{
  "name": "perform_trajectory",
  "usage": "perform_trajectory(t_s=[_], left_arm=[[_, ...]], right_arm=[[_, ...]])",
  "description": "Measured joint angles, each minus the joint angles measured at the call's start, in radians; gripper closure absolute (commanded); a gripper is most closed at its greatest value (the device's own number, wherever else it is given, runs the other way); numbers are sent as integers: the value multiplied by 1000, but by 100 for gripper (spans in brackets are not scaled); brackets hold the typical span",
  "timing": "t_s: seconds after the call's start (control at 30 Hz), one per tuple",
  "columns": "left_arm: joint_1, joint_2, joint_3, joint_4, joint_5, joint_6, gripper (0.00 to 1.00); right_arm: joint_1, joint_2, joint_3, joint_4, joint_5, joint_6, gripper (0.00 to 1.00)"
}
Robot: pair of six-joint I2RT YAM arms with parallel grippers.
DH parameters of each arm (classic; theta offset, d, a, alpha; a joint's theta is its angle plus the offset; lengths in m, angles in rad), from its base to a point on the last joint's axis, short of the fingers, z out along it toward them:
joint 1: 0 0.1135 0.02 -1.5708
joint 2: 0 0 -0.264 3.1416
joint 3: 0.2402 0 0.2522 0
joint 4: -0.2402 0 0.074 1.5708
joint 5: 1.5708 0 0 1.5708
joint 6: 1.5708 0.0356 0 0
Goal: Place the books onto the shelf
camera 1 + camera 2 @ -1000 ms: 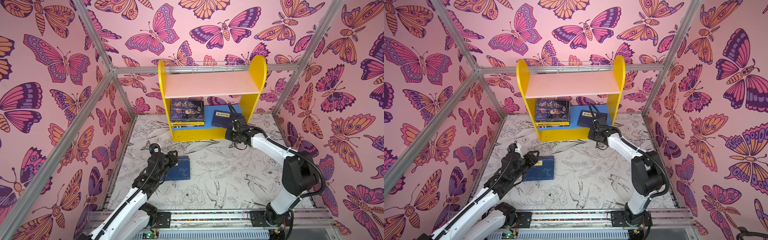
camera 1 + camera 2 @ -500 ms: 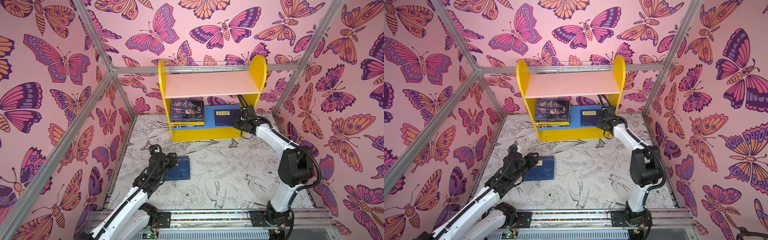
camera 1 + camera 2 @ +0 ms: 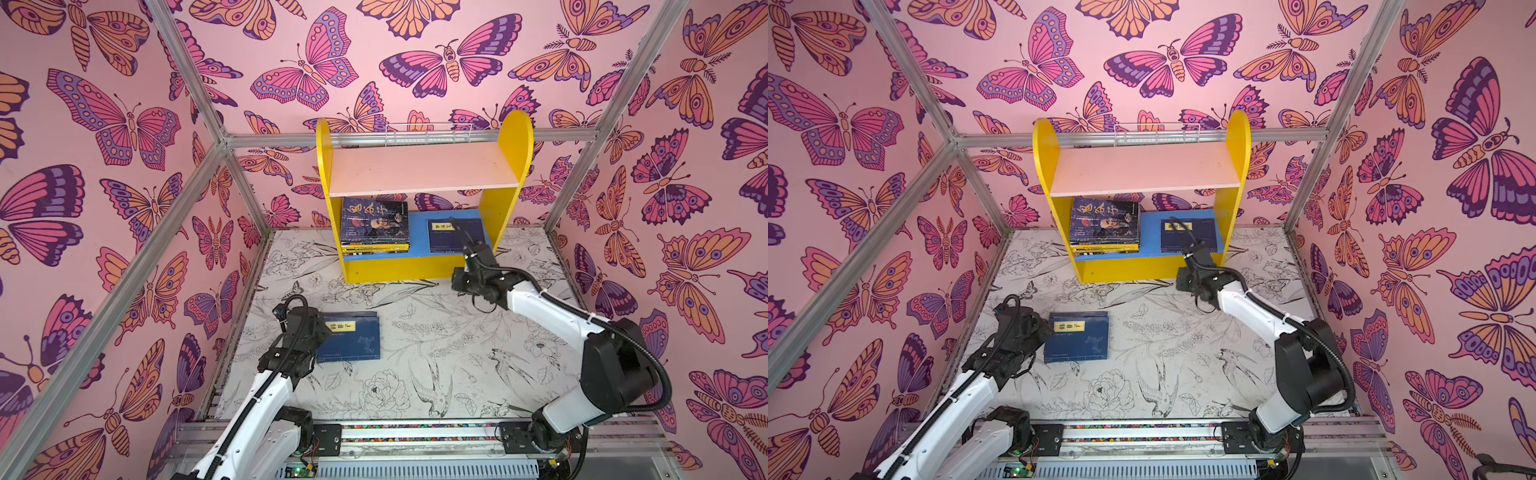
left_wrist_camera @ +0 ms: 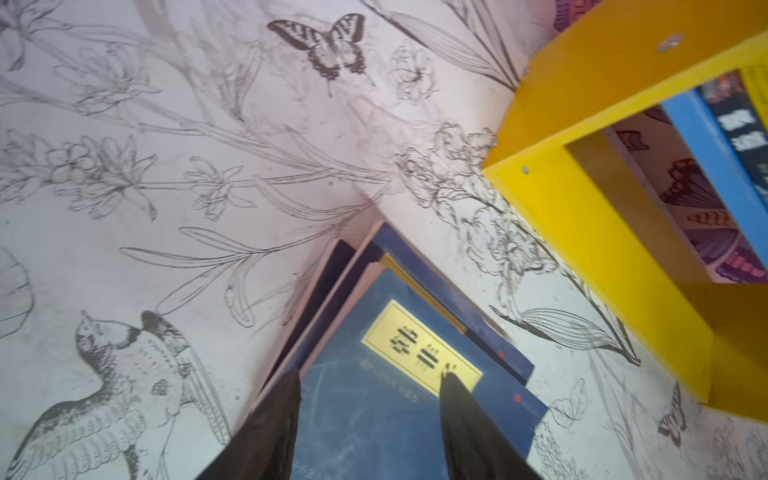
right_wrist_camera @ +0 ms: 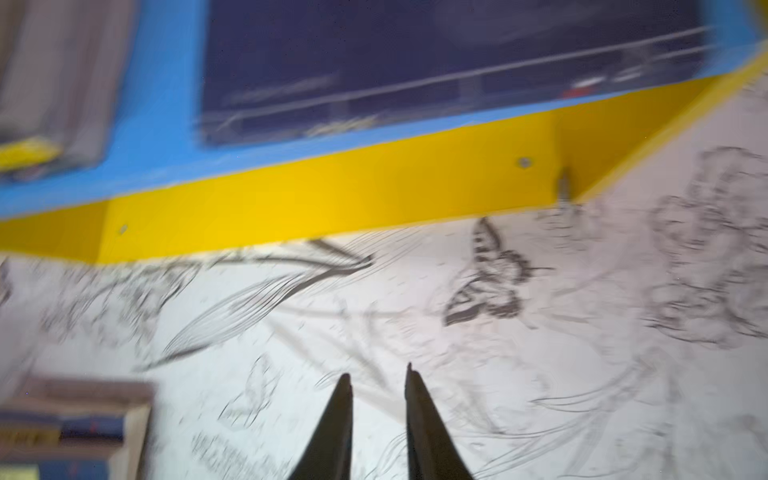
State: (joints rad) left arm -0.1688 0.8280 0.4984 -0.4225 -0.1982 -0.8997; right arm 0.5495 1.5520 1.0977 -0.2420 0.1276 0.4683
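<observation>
Small yellow two-tier shelf (image 3: 419, 266), navy paperback with yellow label (image 3: 453, 235) flat on its blue lower board, right gripper (image 5: 378, 380) slightly parted, empty, left gripper (image 4: 370, 382) parted over navy paperback stack (image 3: 351, 336) on floral mat (image 3: 436, 361).

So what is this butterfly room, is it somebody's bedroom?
Probably not a bedroom: it looks like a robot practice booth. Butterfly-paper walls hang on a metal frame, and two robot arms bolted to a rail work around a toy-sized shelf.
</observation>
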Motion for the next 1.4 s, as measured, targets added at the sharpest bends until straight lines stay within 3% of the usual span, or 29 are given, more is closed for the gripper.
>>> perform_trajectory(t_s=[0.13,0.3,0.5,0.87,1.07,1.4], left_arm=[[18,11,-16,-21,23,-15,44],[18,32,-19,-19,42,-29,44],[18,44,-43,-19,52,-52,45],[18,110,-47,-15,76,-53,45],[18,114,-69,7,80,-56,46],[-4,187,-91,60,116,-67,46]], right_arm=[[216,31,-40,57,-89,-101,66],[336,238,54,-32,-110,-193,62],[328,399,201,-167,-143,-256,54],[296,401,243,-212,-324,-291,47],[291,408,290,-216,-456,-313,37],[291,467,348,-259,-559,-340,37]])
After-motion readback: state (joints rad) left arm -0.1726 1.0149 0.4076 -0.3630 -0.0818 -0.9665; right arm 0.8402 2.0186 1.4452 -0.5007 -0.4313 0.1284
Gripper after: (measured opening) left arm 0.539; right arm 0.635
